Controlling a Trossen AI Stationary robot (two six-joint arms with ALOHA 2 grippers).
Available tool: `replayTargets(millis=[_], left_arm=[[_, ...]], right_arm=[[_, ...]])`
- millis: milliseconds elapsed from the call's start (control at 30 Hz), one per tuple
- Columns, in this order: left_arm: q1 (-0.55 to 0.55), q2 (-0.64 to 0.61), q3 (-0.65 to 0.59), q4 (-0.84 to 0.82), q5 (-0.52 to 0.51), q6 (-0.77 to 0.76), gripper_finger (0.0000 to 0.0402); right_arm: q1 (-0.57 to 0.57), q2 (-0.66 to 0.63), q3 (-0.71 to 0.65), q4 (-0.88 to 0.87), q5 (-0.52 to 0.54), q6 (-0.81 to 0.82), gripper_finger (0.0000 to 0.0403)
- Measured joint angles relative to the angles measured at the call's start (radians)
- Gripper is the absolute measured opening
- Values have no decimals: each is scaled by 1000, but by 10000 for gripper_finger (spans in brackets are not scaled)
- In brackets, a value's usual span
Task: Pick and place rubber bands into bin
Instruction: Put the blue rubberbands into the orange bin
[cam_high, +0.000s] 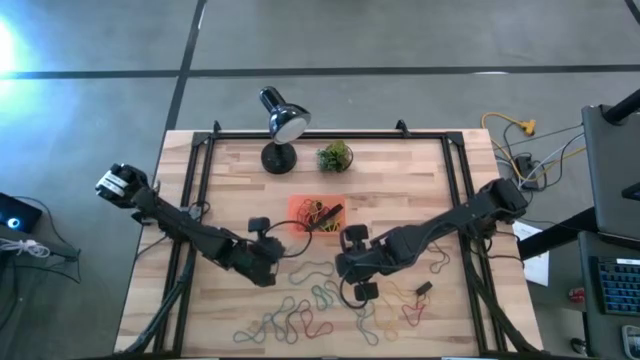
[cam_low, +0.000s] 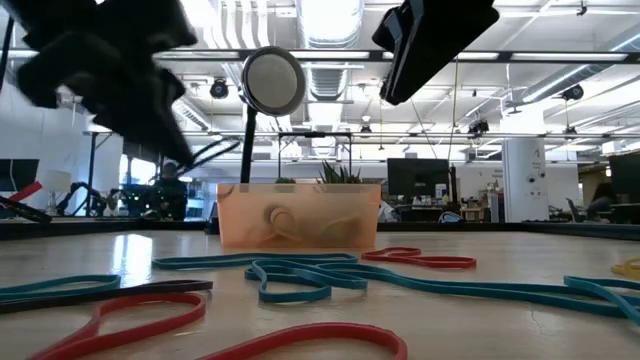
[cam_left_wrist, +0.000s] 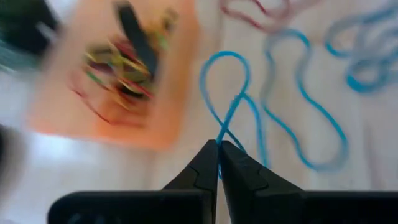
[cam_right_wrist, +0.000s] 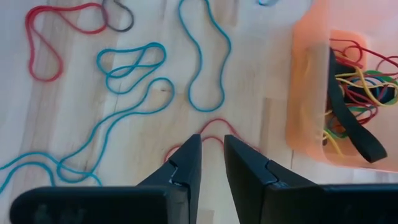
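Bands: loose loops (cam_high: 300, 322) in red, green, blue and grey are lying spread over the table, most of them on the near side of both grippers; others are sitting piled in the bin.
Blue band (cam_left_wrist: 231, 102): hanging from the left gripper's tips, pinched at one end, with the bin just ahead of those tips.
Red band (cam_right_wrist: 208, 132): lying on the wood right at the right gripper's tips, partly between them, not clearly gripped.
Bin (cam_high: 300, 205): orange tray sitting just beyond both grippers, holding a tangle of bands and one black strip.
Left gripper (cam_left_wrist: 217, 149): fingers are pressing fully together on the blue band.
Right gripper (cam_right_wrist: 211, 149): fingers are standing a narrow gap apart, with the bin to one side.
Table (cam_high: 420, 170): wooden top carrying a lamp (cam_high: 282, 122) and a plant (cam_high: 335, 156) beyond the bin.
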Motion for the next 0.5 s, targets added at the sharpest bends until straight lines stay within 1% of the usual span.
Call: replayTargets(millis=[167,267,333,400,500], left_arm=[[0,2,39,7,-194,57,0],[1,2,58,24,-303,138,0],[11,2,59,68,-376,218,0],[29,2,59,123,-407,307,0],[65,3,58,193,-410,418,0]], right_arm=[[27,0,-1,-21,0,0,65],[43,0,-1,-32,12,0,65],[50,0,-1,-31,17,0,65],[55,0,-1,-30,18,0,63],[61,0,-1,-30,30,14,60]])
